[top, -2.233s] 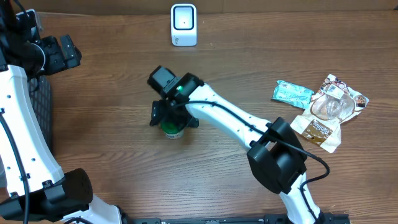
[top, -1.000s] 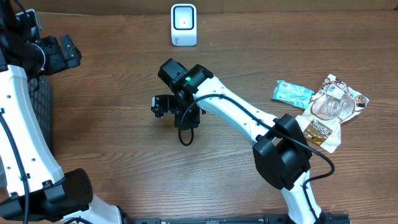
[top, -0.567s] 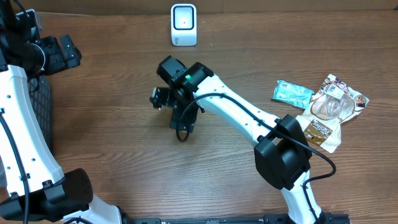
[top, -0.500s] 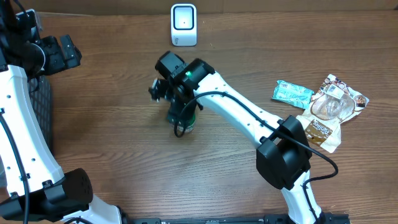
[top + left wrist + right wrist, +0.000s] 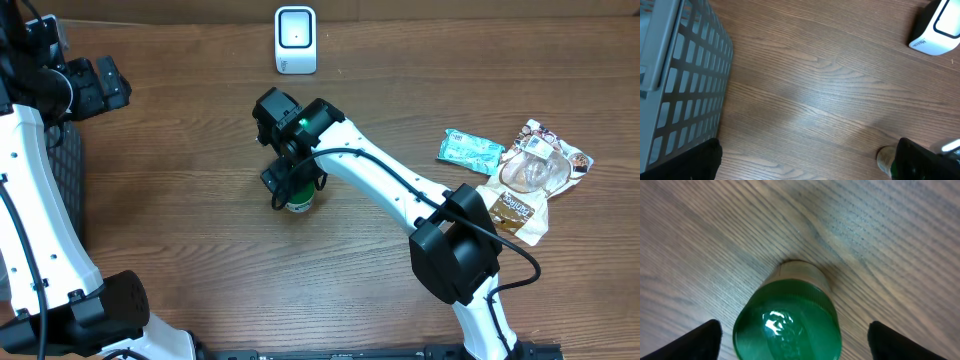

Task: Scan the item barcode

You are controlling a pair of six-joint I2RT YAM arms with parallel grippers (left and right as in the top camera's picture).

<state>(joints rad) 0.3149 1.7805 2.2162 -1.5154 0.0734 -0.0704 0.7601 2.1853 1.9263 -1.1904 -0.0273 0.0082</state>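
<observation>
The small bottle (image 5: 787, 319) with the green lid stands upright on the table (image 5: 180, 250), so its long axis is vertical and the lid faces straight up to the right wrist camera. The right gripper (image 5: 793, 330) hangs directly over it, pointing down. Its two fingers (image 5: 702, 340) are spread wide, one on each side of the lid, with bare wood between each finger and the bottle; nothing is held. The fingertips themselves show in the lower corners of the wrist view, clear of the bottle.

In the overhead view the right arm is stretched far across the table toward the left and bends down at the wrist above the bottle. The scanner (image 5: 296, 40) stands at the far edge, beyond the bottle and well apart from it. No barcode is visible from above; probably it is on the side wall.

The left gripper (image 5: 98, 85) is parked far at the left next to the basket (image 5: 680, 80), also spread wide and empty. The right arm is clearly the nearer one, and a straight descent and closing seems enough for a grasp.
</observation>
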